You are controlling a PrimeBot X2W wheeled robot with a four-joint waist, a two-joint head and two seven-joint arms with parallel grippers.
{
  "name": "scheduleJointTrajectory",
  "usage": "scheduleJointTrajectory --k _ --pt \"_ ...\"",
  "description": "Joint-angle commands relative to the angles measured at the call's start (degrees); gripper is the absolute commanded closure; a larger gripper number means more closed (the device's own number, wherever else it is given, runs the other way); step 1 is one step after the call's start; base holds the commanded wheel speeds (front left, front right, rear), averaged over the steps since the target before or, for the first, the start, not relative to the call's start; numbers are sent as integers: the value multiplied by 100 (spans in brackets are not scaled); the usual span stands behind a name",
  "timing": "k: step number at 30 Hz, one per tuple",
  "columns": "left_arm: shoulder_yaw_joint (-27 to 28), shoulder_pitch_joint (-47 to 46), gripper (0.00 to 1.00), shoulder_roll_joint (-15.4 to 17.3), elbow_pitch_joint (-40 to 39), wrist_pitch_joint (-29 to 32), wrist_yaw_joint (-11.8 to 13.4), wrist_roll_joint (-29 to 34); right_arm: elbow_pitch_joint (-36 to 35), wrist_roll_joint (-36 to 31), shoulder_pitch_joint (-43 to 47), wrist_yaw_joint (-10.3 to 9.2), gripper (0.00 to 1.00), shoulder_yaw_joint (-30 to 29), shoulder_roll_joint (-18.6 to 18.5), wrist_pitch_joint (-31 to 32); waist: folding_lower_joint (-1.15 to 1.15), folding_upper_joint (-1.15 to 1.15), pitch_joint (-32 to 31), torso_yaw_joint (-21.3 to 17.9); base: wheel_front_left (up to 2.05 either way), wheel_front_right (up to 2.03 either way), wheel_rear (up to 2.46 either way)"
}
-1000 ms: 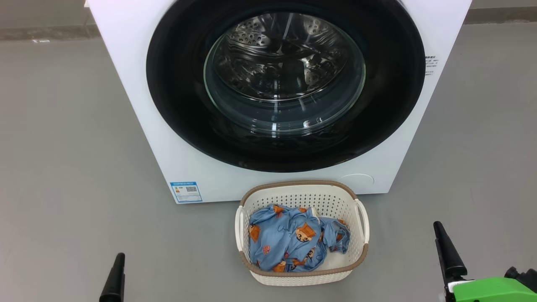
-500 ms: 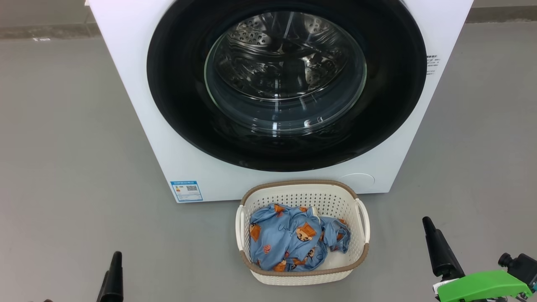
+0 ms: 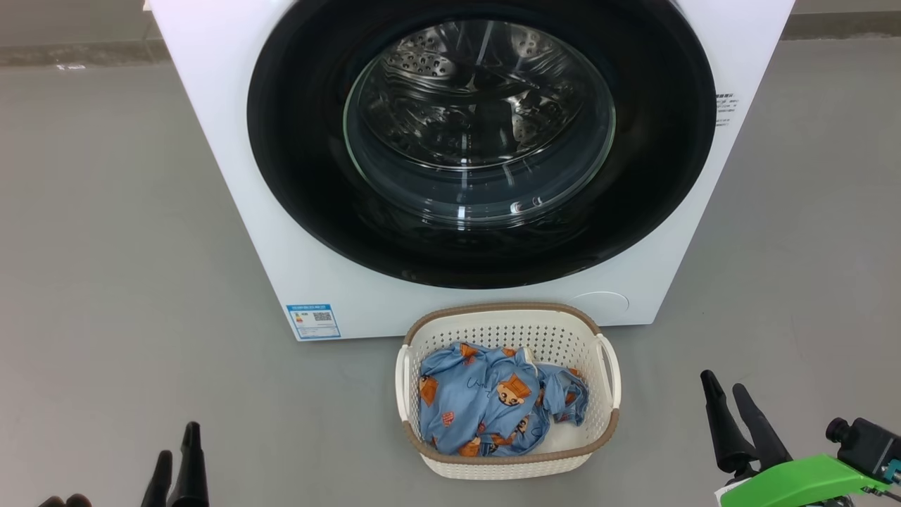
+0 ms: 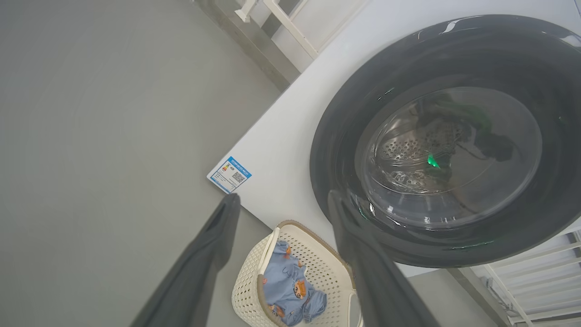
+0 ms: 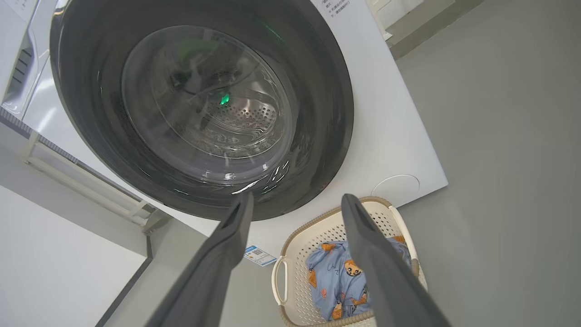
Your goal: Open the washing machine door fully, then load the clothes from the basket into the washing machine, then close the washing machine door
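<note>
Black washing machine door (image 3: 479, 148) is shut, clothes (image 3: 486, 401) fill the lower-centre basket (image 3: 507, 308) (all steps remain); left gripper (image 3: 177, 443) and right gripper (image 3: 721, 382) gape empty.

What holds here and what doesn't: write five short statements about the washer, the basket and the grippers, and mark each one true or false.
1. The washing machine door is shut. True.
2. The clothes lie in the basket. True.
3. The basket stands on a table. False: it stands on the floor, in front of the washing machine.
4. The right gripper holds a garment. False: its fingers stand apart with nothing between them.
5. The left gripper is open. True.
</note>
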Motion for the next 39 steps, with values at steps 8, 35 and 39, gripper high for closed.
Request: scheduleJointTrajectory --k 8,35,39 --pt "229 7 0 134 -243 -186 -9 799 -189 -789 -33 6 0 18 -73 -217 0 0 13 -10 0 0 0" --pt "215 169 0 351 -619 -625 46 2954 -381 -2868 73 8 0 -3 -17 -653 0 0 61 -30 0 0 0" --pt "183 222 0 405 -664 -692 69 3233 -434 -3165 88 8 0 -19 -2 -720 0 0 60 -36 0 0 0"
